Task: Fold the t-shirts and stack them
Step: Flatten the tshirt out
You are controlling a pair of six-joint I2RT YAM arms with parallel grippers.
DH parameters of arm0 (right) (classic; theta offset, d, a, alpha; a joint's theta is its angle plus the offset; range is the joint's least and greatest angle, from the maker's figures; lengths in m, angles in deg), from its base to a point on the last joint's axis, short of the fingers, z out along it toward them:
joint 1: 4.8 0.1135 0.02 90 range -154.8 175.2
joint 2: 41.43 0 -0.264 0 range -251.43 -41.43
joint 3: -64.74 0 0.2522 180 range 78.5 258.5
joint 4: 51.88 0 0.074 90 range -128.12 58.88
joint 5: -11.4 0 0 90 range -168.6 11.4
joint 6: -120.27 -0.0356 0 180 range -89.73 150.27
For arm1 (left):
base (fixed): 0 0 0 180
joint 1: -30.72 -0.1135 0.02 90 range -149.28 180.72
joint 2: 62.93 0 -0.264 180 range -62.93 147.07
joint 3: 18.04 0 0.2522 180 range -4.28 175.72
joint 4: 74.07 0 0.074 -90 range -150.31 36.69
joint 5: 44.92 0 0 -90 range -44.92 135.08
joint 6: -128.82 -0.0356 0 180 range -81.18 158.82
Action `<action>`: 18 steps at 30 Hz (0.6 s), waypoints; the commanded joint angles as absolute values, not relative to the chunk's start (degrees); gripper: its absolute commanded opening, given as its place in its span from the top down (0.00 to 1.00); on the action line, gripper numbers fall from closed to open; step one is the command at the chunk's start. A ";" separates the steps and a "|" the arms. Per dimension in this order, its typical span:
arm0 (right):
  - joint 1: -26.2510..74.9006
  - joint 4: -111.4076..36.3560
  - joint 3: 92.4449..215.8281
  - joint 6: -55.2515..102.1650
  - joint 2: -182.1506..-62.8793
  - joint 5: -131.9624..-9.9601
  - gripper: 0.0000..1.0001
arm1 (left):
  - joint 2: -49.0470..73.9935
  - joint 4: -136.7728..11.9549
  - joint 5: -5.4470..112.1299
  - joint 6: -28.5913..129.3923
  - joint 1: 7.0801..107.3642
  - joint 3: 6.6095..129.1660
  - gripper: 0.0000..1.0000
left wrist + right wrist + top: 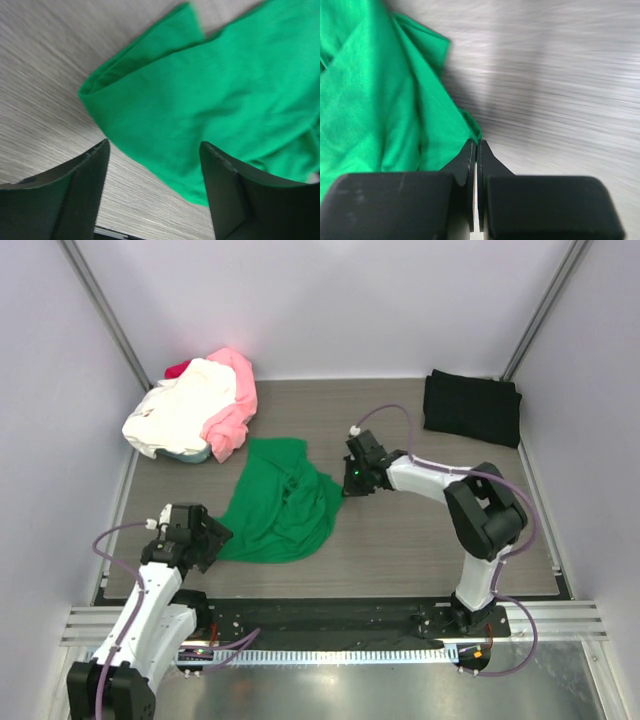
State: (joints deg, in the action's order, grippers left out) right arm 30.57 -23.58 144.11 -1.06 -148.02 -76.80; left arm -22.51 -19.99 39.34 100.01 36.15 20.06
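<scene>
Top external view: I am pinching the rumpled green t-shirt (280,505) by its edge in my closed right gripper (476,142), my left gripper (154,145) spread wide over its hem, while only the black t-shirt (470,407) beyond is lying folded and the pink-and-cream heap (195,410) is waiting.

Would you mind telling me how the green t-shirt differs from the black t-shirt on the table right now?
The green t-shirt lies rumpled and spread mid-table; the black t-shirt sits folded in a neat rectangle at the far right corner. The right claw is shut on the green t-shirt's edge, with the open left claw beside it; no claw is near the black t-shirt. Both are plain cloth, resting on the table.
</scene>
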 commanded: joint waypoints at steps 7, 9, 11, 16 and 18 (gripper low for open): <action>23.06 -14.13 143.46 4.43 -130.64 -79.92 0.99 | -17.16 -32.96 43.84 102.45 35.91 13.48 0.49; 23.15 -14.13 141.71 4.26 -129.77 -79.83 0.99 | -15.57 -37.42 44.81 102.54 35.82 12.42 0.56; 22.97 -14.21 140.82 3.99 -129.15 -79.83 0.99 | -12.77 -40.17 47.18 102.98 36.61 12.42 0.62; 22.88 -14.13 140.03 3.03 -128.01 -79.39 0.99 | -9.06 -42.64 45.61 105.00 42.92 14.17 0.38; 22.80 -14.13 139.94 2.85 -127.05 -79.65 0.99 | -8.88 -43.69 42.72 106.67 47.93 14.44 0.32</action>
